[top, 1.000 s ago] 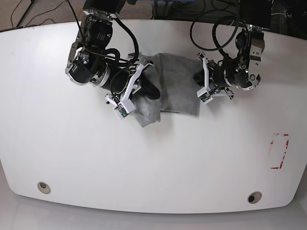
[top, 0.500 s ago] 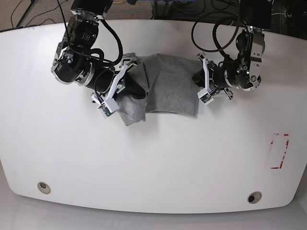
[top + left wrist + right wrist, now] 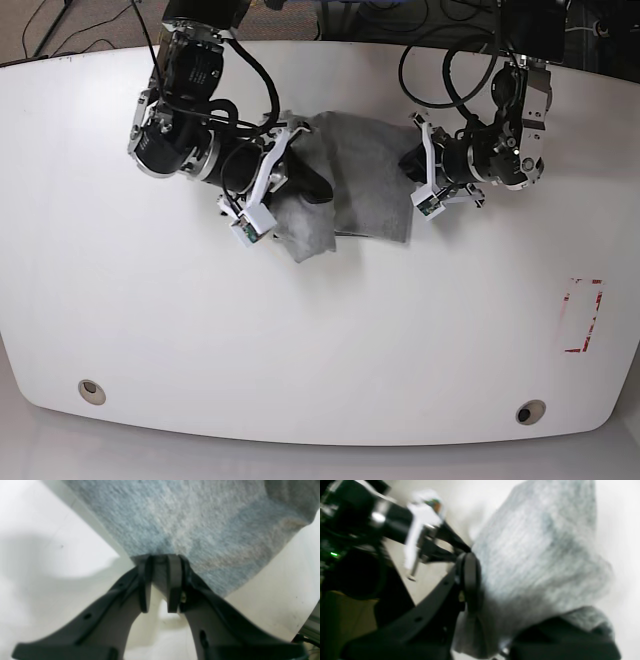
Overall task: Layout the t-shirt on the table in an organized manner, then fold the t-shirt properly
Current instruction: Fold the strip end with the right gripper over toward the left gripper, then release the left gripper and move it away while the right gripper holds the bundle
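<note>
The grey t-shirt (image 3: 360, 180) lies bunched at the far middle of the white table (image 3: 300, 330), with a fold hanging toward the near side. My right gripper (image 3: 312, 187) is at the shirt's left edge in the base view, shut on a gathered fold of the t-shirt (image 3: 535, 565); one finger (image 3: 470, 580) presses against the cloth. My left gripper (image 3: 408, 165) holds the opposite edge. In the left wrist view the left gripper (image 3: 160, 563) is shut on the hem of the t-shirt (image 3: 190, 525). No lettering shows.
A red-marked rectangle (image 3: 583, 315) sits near the table's right edge. Two round grommet holes (image 3: 91, 390) (image 3: 530, 412) lie along the near edge. Cables and dark equipment (image 3: 450, 40) crowd the far edge behind both arms.
The right arm swung toward the base view's left, stretching the shirt, then came back right, so the cloth is bunched again. The left arm barely moved. Both grips held.
</note>
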You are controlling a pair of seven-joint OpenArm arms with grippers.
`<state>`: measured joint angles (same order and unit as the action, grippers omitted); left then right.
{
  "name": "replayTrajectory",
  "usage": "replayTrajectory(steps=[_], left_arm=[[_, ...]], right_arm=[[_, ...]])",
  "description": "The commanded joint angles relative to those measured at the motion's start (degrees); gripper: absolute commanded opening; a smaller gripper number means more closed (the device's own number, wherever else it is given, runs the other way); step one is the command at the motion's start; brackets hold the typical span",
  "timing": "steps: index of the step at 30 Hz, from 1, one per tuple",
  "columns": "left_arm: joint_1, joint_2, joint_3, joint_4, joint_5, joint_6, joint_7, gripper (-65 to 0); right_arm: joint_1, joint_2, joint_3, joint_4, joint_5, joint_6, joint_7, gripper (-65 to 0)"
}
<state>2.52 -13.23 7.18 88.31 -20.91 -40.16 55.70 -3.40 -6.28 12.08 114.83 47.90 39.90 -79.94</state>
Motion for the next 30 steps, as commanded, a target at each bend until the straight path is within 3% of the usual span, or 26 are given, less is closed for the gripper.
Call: replayTrajectory(steps=[1, 10, 16, 22, 30], left_arm=[[1.5, -0.2, 0.5, -1.5, 5.3, 0.2, 6.6, -55.7], [1.5, -0.2, 0.5, -1.5, 5.3, 0.2, 6.6, -55.7], [1.5, -0.2, 0.5, -1.5, 5.1, 0.2, 6.6, -55.7], [1.5, -0.2, 0.5, -1.5, 5.0, 0.2, 6.6, -55.7], [1.5, 0.4, 0.4, -1.4, 4.9, 0.2, 6.6, -55.7]], right_arm=[[0.9, -0.4, -0.9, 0.8, 0.7, 0.1, 2.0, -61.7], [1.6, -1.5, -2.5, 0.8, -2.1, 0.1, 2.8, -26.2], [1.8, -1.5, -2.5, 0.8, -2.1, 0.1, 3.0, -10.9], [1.8, -1.2, -2.5, 0.8, -2.1, 0.1, 3.0, -10.6], [1.5, 4.2, -2.4, 0.9, -2.2, 0.1, 3.1, -14.3]])
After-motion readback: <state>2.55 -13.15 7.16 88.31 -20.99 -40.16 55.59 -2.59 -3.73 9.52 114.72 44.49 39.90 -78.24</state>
